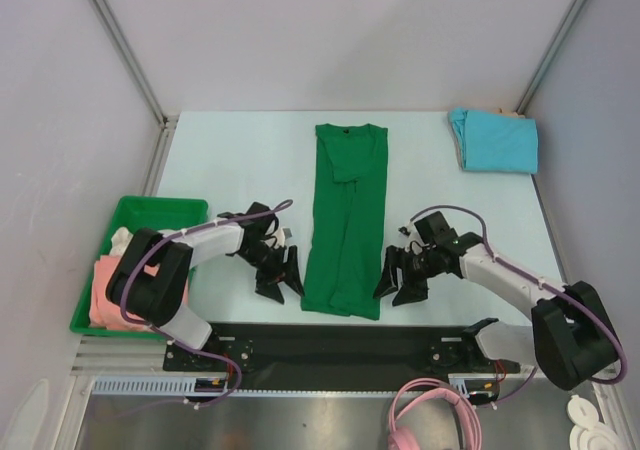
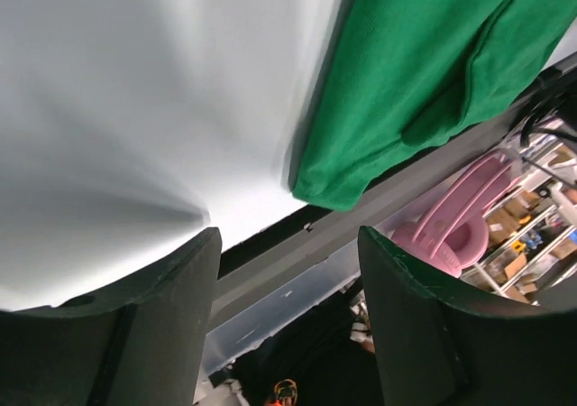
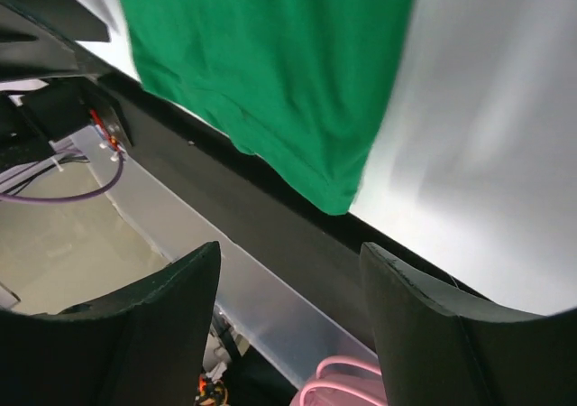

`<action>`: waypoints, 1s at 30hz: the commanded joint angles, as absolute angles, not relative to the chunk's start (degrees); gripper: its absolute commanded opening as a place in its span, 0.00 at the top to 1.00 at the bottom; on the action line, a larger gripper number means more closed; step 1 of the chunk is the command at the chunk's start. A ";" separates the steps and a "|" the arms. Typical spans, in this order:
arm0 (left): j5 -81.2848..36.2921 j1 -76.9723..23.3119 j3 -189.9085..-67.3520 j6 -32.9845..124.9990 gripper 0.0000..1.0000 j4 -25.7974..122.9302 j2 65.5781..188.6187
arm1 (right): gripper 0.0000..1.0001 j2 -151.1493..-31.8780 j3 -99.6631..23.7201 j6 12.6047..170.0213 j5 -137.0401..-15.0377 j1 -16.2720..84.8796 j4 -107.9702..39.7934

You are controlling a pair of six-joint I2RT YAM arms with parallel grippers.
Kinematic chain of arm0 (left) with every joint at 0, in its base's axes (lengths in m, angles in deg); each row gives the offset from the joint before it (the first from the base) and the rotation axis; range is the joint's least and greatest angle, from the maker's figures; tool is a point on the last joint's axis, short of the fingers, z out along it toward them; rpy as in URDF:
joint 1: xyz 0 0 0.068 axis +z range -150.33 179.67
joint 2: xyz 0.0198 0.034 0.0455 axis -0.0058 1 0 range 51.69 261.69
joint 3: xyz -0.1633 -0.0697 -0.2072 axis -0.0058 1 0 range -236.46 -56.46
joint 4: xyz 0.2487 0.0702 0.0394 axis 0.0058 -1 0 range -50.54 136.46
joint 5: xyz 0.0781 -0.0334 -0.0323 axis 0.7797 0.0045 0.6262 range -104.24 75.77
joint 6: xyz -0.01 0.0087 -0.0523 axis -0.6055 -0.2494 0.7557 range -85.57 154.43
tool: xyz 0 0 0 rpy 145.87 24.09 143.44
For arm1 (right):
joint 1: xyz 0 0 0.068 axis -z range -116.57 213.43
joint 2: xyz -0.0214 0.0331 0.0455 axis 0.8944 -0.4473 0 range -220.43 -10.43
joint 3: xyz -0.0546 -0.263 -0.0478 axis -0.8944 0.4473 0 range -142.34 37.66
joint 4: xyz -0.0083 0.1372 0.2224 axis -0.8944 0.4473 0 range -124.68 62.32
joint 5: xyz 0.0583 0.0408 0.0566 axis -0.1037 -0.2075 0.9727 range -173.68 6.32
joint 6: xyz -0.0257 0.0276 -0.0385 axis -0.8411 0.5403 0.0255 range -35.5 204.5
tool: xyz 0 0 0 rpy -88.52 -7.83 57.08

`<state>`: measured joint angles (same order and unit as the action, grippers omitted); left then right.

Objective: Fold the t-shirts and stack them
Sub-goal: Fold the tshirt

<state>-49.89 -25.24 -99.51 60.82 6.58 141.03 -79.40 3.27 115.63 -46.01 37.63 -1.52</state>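
Observation:
A green t-shirt (image 1: 346, 225) lies on the table folded into a long narrow strip, collar at the far end. Its near left corner shows in the left wrist view (image 2: 424, 72) and its near right corner in the right wrist view (image 3: 279, 72). My left gripper (image 1: 280, 276) is open and empty just left of the shirt's near hem. My right gripper (image 1: 398, 280) is open and empty just right of that hem. A folded light blue t-shirt (image 1: 494, 140) lies at the far right corner.
A green bin (image 1: 140, 215) at the left edge holds pink and white clothes (image 1: 105, 285). The table's black front edge (image 1: 340, 345) runs under both grippers. A pink plastic object (image 1: 435, 425) lies below the table front.

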 commanded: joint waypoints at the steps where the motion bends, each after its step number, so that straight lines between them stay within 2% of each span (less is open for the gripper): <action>1: -52.47 -25.90 -98.83 66.07 0.33 14.11 140.11 | 0.31 -81.70 4.26 118.33 -48.87 36.71 0.48; 8: -51.06 -28.10 -98.04 68.61 0.34 19.12 141.34 | 0.35 -86.63 6.28 122.03 -49.31 36.62 -6.03; 12: -50.97 -28.45 -96.72 69.14 0.39 19.57 141.69 | 0.40 -86.72 7.07 122.55 -49.05 36.19 -7.52; 16: -51.23 -28.63 -96.19 69.23 0.49 19.74 142.04 | 0.47 -87.86 7.34 123.52 -49.05 34.96 -9.37; 22: -51.41 -31.26 -96.45 69.94 0.49 21.33 143.27 | 0.51 -90.94 8.39 125.36 -49.93 32.15 -12.01; 26: -51.68 -32.50 -96.89 70.46 0.53 22.03 144.06 | 0.53 -92.08 8.75 125.45 -50.54 31.53 -11.92; 28: -51.94 -33.11 -96.80 70.90 0.59 22.47 144.15 | 0.55 -92.96 8.75 125.54 -50.20 31.53 -13.14; 30: -52.03 -33.29 -96.72 71.25 0.63 22.64 144.33 | 0.62 -94.10 8.83 125.89 -49.58 31.26 -14.72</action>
